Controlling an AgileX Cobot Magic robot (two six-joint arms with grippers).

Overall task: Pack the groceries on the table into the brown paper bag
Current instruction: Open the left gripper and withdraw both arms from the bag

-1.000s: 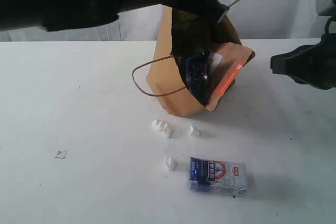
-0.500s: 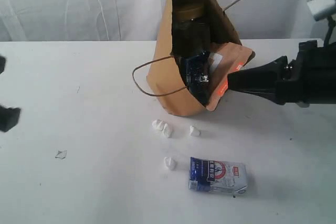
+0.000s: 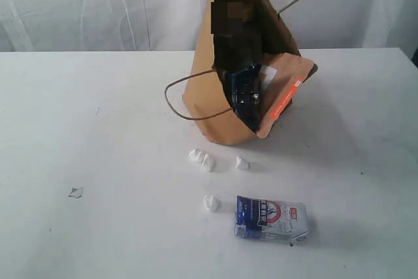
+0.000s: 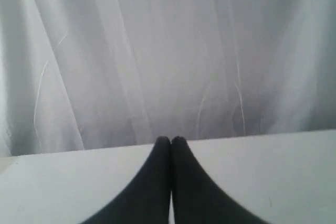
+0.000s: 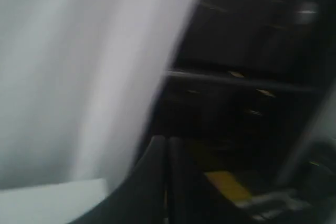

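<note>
Your left gripper is facing the pale curtain. Its two dark fingers are pressing tip to tip with nothing between them, and they are hanging well above the white table. Your right gripper is showing only as a blur. Its fingers are lying flat against each other, closed and carrying nothing, and dark clutter is filling the view beyond them.

On the table, the brown paper bag is sitting near the middle, toward the far side. It is leaning, and its mouth is gaping toward the near side. One cord handle is looping out to the left of the bag and another is arching above its top edge.

Inside the opening, a dark jar is sitting high and deep in shadow, too dim for you to read any detail. Below it, the dark-blue noodle pack is poking out of the mouth. The orange-brown pouch is leaning just to the right of that pack, and its edge is reaching past the rim of the bag.

The blue-white carton is lying flat on the near part of the table, well apart from the bag and outside it. Several white crumbs are lying scattered between the bag and the carton. One of them is resting just left of the carton. A small pale scrap is lying alone far to the left.
</note>
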